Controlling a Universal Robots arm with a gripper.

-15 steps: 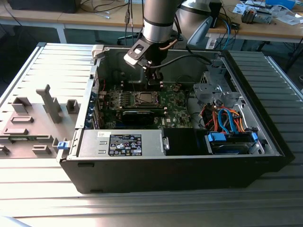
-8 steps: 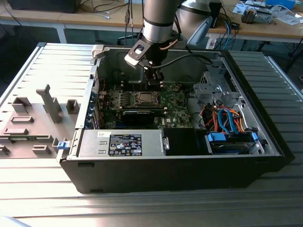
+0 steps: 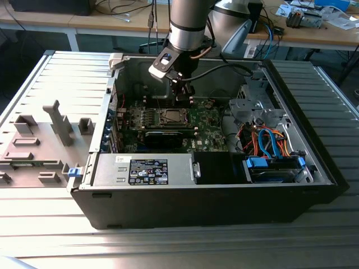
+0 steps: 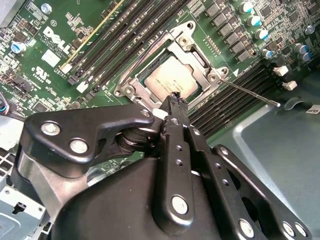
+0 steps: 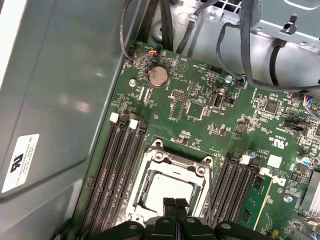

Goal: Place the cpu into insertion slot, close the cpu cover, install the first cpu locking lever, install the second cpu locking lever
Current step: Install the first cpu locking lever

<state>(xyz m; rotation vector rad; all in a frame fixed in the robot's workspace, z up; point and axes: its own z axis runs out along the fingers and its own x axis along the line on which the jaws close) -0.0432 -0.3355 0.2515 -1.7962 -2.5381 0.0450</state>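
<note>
– Silver cover [image 4: 200,57] looks down already? Which step are you on?

– Levers, I reckon. In the second wrist view the cpu [image 4: 170,80] sits in the slot [image 4: 142,80] just past my tips, with the cover lying flat round it. My fingers [image 4: 175,145] are pressed together, gripping nothing, and the gripper [image 4: 176,99] hangs at the cover's near edge. Can't tell if it's touching.

– And the lever?

– Thin lever [image 4: 252,94] pokes out off to one side of my tips, looks unhooked to me. Something that skinny calls for a closed tip set squarely on it, or it slips off.

– Room?

– Tight-ish. Memory slots [image 5: 112,175] flank me on both sides, green board [image 5: 200,100] all round, cables [image 5: 250,45] and the case wall [image 5: 60,90] further out. The case [image 3: 224,207] lies open on a slatted table [image 3: 50,235].
</note>
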